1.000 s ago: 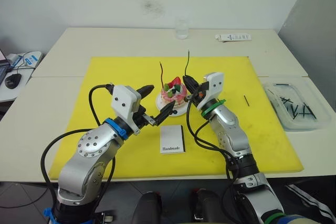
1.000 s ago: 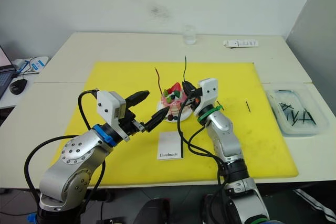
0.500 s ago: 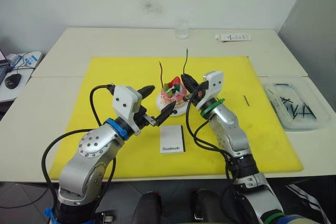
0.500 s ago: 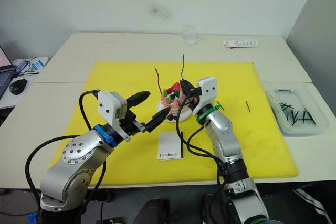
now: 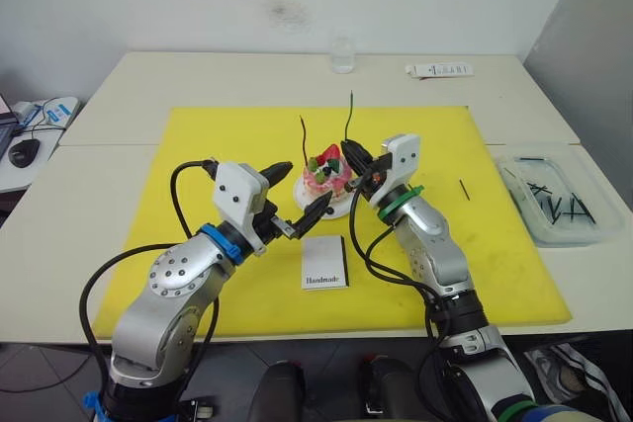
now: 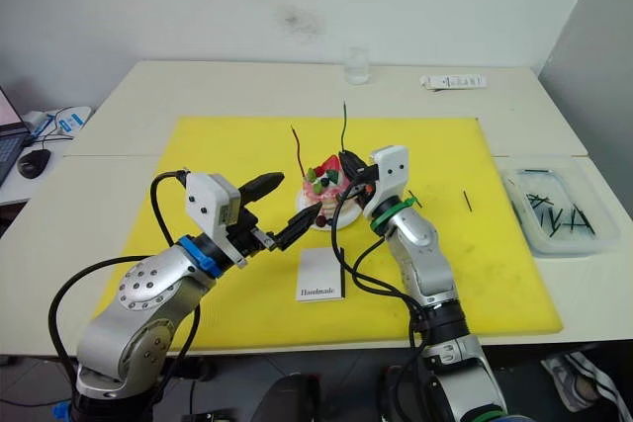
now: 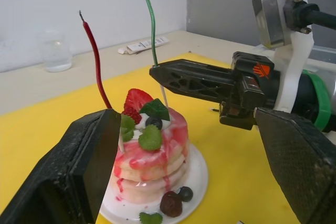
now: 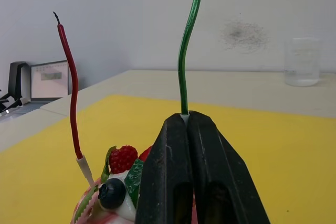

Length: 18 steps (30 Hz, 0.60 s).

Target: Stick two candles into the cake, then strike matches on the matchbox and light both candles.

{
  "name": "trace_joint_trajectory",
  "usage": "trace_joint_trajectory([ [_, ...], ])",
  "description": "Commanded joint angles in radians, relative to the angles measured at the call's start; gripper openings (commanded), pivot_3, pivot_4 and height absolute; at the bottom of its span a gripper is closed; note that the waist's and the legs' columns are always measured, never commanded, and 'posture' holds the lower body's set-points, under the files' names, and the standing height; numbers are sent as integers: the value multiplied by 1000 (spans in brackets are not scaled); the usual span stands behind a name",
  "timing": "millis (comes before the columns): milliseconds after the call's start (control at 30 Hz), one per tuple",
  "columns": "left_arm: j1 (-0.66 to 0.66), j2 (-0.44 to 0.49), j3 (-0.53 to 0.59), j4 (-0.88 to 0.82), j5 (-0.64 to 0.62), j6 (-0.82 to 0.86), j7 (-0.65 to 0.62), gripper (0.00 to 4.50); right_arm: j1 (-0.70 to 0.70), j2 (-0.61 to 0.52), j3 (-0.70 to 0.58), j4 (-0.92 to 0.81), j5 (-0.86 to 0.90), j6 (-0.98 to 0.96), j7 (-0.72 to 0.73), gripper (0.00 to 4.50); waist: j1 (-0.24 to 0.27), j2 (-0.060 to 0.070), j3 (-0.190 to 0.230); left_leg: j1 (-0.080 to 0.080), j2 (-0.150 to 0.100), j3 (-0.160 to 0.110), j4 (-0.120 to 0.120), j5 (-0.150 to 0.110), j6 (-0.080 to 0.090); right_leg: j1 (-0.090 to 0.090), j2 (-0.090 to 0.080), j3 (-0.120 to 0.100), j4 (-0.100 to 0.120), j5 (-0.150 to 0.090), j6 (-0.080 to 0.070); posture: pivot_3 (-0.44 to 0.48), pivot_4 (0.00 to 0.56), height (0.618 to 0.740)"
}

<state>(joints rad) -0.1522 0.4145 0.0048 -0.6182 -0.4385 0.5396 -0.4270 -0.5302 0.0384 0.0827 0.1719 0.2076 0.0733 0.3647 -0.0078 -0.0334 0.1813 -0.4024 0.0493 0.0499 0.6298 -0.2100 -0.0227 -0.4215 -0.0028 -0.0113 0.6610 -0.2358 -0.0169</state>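
Over the cake (image 5: 327,176), mid-mat on the desk, we have our right gripper (image 7: 157,72) pinched shut low on the green candle (image 7: 148,22): thin, bendy, best held near its pale end. Our left gripper (image 5: 297,193) gapes empty. Wrist views reveal the red candle (image 8: 68,85) already planted.

Pale table (image 5: 198,81) carries yellow mat (image 5: 237,145), glass (image 5: 342,54), white tube (image 5: 438,70), clear tray (image 5: 550,200).
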Motion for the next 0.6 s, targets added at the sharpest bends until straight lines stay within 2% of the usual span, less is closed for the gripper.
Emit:
trace_joint_trajectory([
  [33,-11,-2,-1,-25,3,-19,-2,4483,-8,7,1,-10,-8,-26,-6,17,0,0,0,0,0,0,0,0,0,0,0,0,0,0,0,0,150,740],
  [600,-23,-3,-5,-28,-1,-16,-4,4483,34,22,-13,3,-13,-23,-18,17,0,0,0,0,0,0,0,0,0,0,0,0,0,0,0,0,150,740],
])
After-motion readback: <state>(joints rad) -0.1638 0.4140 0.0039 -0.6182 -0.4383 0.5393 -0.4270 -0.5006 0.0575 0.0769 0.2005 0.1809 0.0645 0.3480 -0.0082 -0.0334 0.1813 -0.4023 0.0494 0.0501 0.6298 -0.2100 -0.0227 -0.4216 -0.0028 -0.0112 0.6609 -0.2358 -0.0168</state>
